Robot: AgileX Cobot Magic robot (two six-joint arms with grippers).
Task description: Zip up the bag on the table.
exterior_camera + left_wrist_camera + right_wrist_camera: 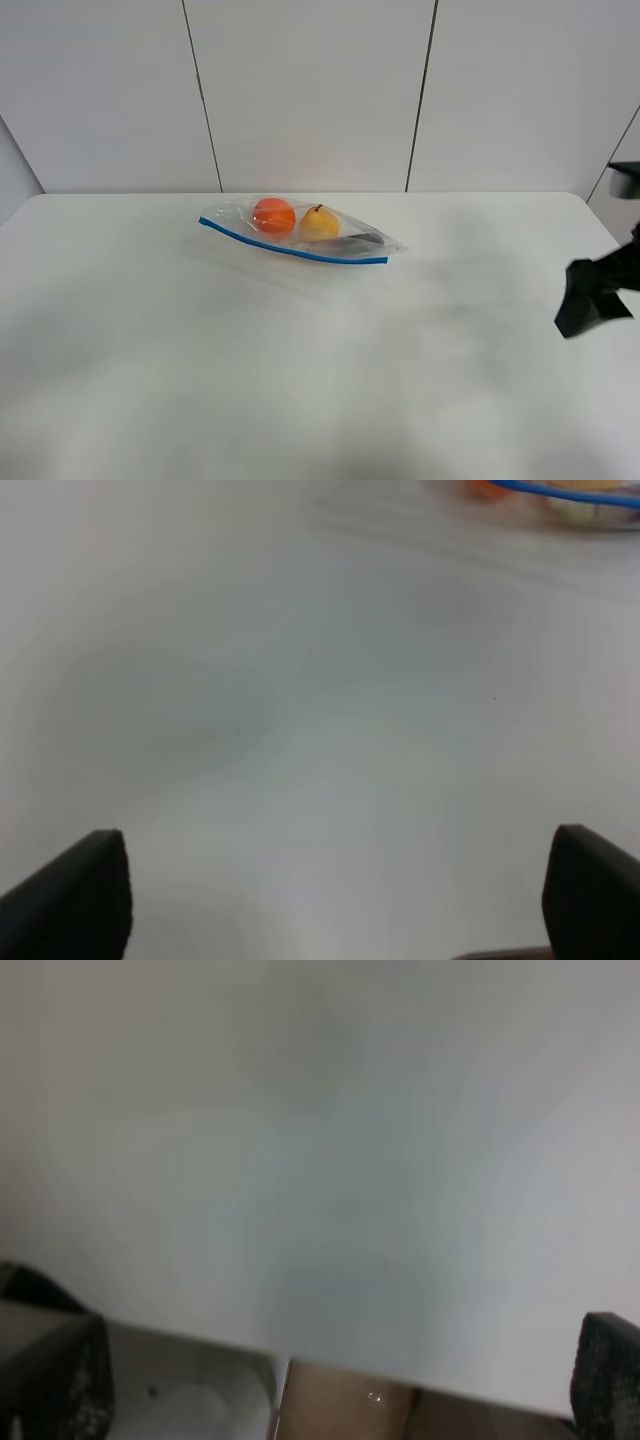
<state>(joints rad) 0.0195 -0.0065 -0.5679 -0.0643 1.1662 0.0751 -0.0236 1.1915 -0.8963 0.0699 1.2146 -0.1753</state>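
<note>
The clear zip bag [300,232] lies on the white table [250,380] at the back middle, its blue strip [290,250] along the near edge. An orange ball [273,215], a yellow pear [319,224] and a dark item [358,240] show through it. In the left wrist view my left gripper [345,895] is open and empty over bare table, with the bag [560,495] blurred and far ahead. My right gripper [593,297] hangs at the table's right edge, far from the bag. It is open and empty in the right wrist view [330,1375].
White wall panels [310,90] stand behind the table. The right wrist view shows the table's edge [300,1355] with floor below it. The left arm is out of the exterior view.
</note>
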